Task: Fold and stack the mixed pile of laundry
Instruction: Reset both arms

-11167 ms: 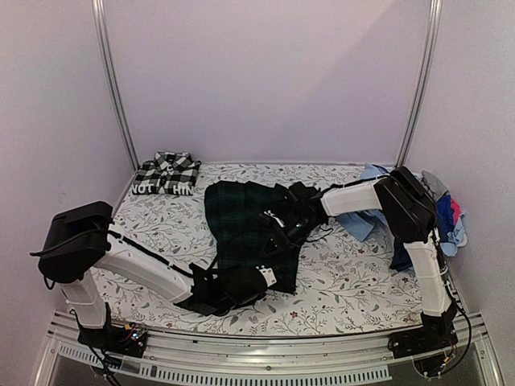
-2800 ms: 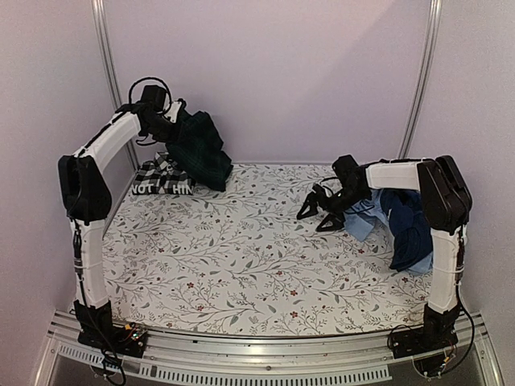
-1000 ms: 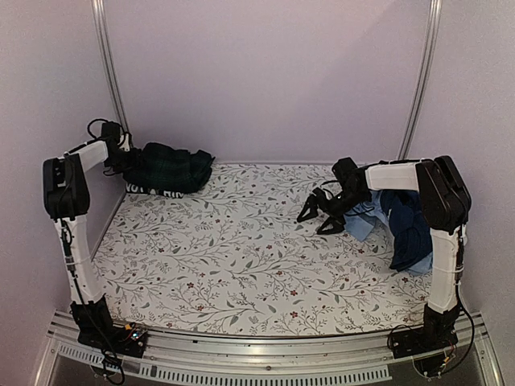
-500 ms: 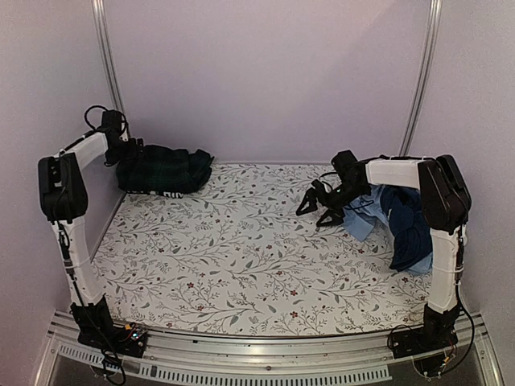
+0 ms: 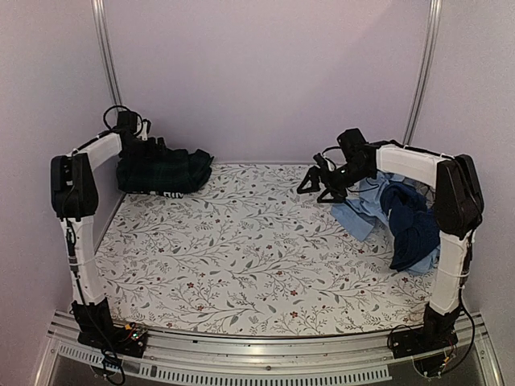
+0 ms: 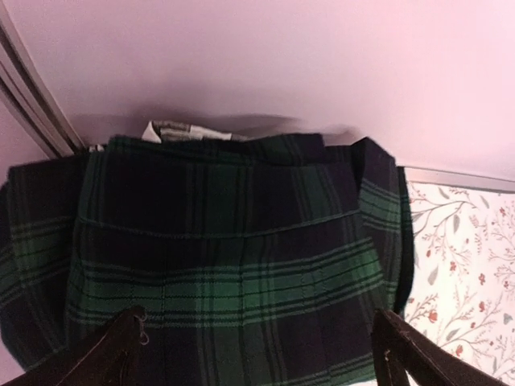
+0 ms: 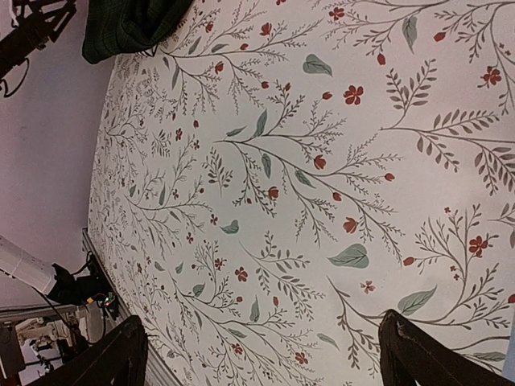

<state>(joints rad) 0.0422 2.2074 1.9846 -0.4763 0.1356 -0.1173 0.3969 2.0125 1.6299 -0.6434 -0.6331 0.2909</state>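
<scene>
- Two grippers are seen. The left gripper (image 6: 259, 330) is held with its jaws spread wide and nothing between them, just above the dark green-navy plaid garment (image 5: 161, 167).
- One plaid garment is counted. It is folded in the far-left corner of the floral-printed bench (image 5: 241, 265), close against the wall.
- One sliver of the black-and-white checked shirt (image 5: 165, 194) is glimpsed under the plaid's near edge.
- The right gripper (image 5: 312, 191) is likewise held open and empty, raised over the bench toward the far right.
- Two loose pieces are made out at the right side: one light blue piece (image 5: 358, 213), spread fairly flat, and one navy piece (image 5: 410, 229), heaped by the bench edge.
- Both pieces are partly hidden by the right arm (image 5: 406, 165), which is stretched across them.
- Two metal uprights (image 5: 105, 64) are fixed at the back corners.
</scene>
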